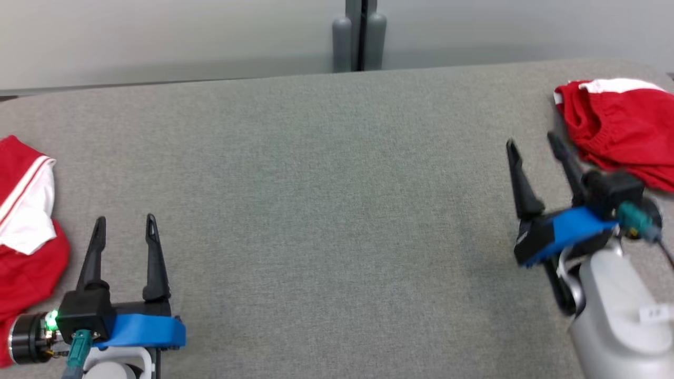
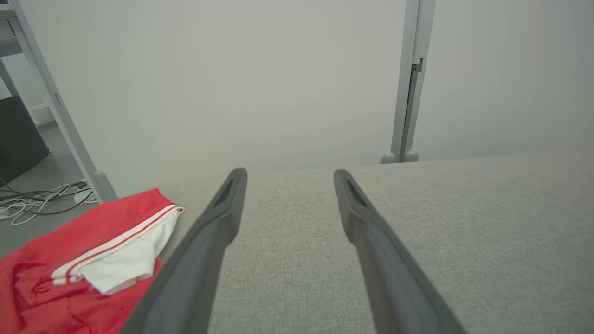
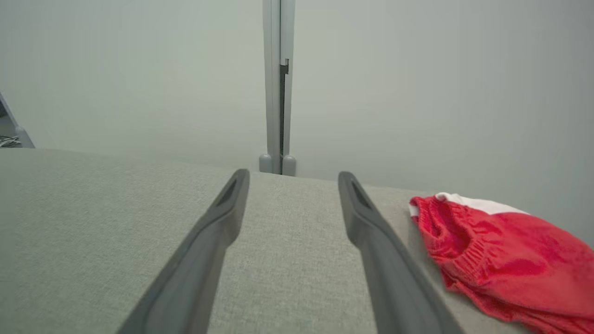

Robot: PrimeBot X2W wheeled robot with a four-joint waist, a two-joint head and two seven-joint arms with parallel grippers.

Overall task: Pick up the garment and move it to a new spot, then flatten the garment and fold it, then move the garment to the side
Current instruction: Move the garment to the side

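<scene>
Two red-and-white garments lie on the grey fabric table [image 1: 326, 173]. One crumpled garment [image 1: 621, 126] sits at the far right edge, its gathered waistband showing in the right wrist view [image 3: 506, 260]. The other garment [image 1: 23, 242], with a white striped panel, lies at the left edge and appears in the left wrist view [image 2: 83, 264]. My right gripper [image 1: 533, 142] hovers open just left of the right garment, empty. Low at the left, my left gripper [image 1: 125, 220] stands open and empty, just right of the left garment.
A grey post [image 1: 360, 37] rises behind the table's far edge against a pale wall. A metal frame leg [image 2: 55, 106] and loose cables [image 2: 41, 199] sit on the floor beyond the table's left end.
</scene>
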